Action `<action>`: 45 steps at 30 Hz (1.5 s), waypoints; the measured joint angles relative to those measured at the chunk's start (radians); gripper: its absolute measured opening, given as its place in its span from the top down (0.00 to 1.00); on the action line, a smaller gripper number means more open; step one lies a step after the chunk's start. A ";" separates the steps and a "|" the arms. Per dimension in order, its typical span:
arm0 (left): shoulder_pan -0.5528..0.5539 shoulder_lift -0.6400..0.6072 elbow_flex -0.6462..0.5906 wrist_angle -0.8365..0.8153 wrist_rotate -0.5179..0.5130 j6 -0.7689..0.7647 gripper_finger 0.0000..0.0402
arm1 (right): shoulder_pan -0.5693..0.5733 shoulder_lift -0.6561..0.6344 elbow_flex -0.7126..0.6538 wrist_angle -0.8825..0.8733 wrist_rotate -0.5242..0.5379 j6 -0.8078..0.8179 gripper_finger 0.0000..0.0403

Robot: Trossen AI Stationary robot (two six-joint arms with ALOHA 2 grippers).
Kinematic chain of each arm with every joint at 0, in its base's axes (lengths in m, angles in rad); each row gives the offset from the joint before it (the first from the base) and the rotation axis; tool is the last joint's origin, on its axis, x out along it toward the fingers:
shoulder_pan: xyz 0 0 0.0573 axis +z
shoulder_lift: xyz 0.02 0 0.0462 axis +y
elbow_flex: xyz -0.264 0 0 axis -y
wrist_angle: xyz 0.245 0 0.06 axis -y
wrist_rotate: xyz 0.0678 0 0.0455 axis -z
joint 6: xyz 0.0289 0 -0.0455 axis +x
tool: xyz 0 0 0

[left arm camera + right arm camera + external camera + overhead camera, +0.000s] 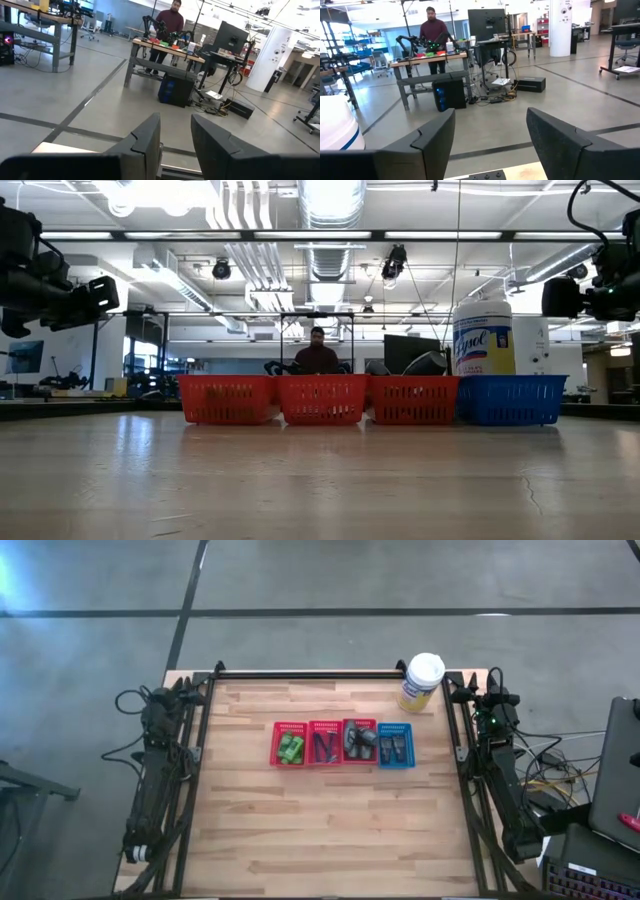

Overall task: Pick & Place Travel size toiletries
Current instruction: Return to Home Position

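Both dark arms stand folded at the sides of the pale wooden plank table (320, 840). The left gripper (175, 120) is at the far corner, well to the left of the tall yellow canister with the white lid (421, 682), and the right gripper (490, 112) is just to the canister's right. Only the overhead camera looks down into the four small mesh baskets lined up side by side just in front of the canister. The bright green little bottles (291, 748) lie in the red basket farthest from the canister (275, 743), the thin dark sticks (323, 747) in the next red basket (323, 724), and the dark grey tapered tubes (359, 743) in the third red basket (359, 721). More dark pieces, too small to tell apart, lie in the blue basket (410, 745) nearest the canister. From table height the same row shows its mesh walls and some dark grey tubes sticking up above the third red basket, with the canister's printed label rising behind the blue basket. A person in a dark red top (317, 355) stands at a workbench in the room beyond. The wrist cameras look out past the table's far edge. The left jaws stand released with a narrow gap, the right jaws are widely parted, and only the room's floor shows between each pair. The toiletries all rest in the baskets, well apart from both sets of jaws.
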 joint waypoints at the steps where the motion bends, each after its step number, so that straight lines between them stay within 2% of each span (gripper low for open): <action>1: 0.000 0.000 0.000 0.000 0.000 0.000 0.71 | 0.000 0.000 0.000 0.000 0.000 0.000 0.40; 35: 0.000 0.000 0.000 0.000 0.000 0.000 0.71 | 0.000 0.000 0.000 0.000 0.000 0.000 0.12; 40: 0.000 0.000 0.000 0.000 0.000 0.000 0.71 | 0.000 0.000 0.000 0.000 0.000 0.000 0.10; 45: 0.000 0.000 0.000 0.000 0.000 0.000 0.71 | 0.000 0.000 0.000 0.000 0.000 0.000 0.13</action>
